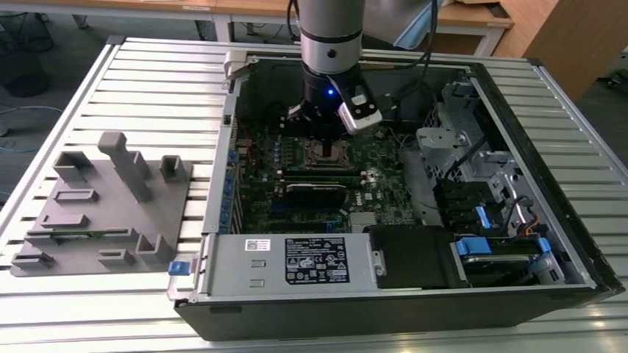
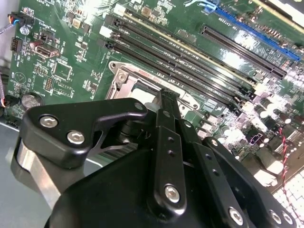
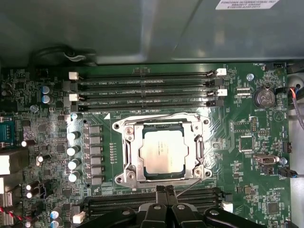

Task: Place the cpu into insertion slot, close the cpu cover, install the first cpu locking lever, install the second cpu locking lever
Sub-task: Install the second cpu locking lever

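Closest to the wrist cameras, my hand (image 3: 167,191) hangs just above the motherboard (image 3: 247,123), fingertips pressed together with no gap and nothing between them; same black fingers (image 2: 167,109) in the second wrist view, tips right at the socket's edge. Thin wire lever (image 3: 187,186) runs slanted from the socket corner toward my fingertips; contact can't be told.

Just past the fingertips, cpu (image 3: 163,150) lies flat in the insertion slot (image 3: 134,151), silver top showing. Cpu cover (image 3: 164,127) is down around it, chip seen through its window. Second thin lever (image 3: 159,115) lies along the far edge of the cover, looks seated.

Beyond the socket, long black memory slots (image 3: 145,88) run side by side with white latches at the ends, then the grey case wall (image 3: 118,28). Row of silver capacitors (image 3: 73,156) beside the socket.

Exterior view: my arm (image 1: 332,44) comes straight down into the open computer case (image 1: 549,184), hand (image 1: 316,136) over the socket (image 1: 322,156). Power supply (image 1: 284,261) at the near end of the case. Grey fixture block (image 1: 103,206) sits on the slatted tabletop (image 1: 157,81), at the exterior view's left, well apart from the case.
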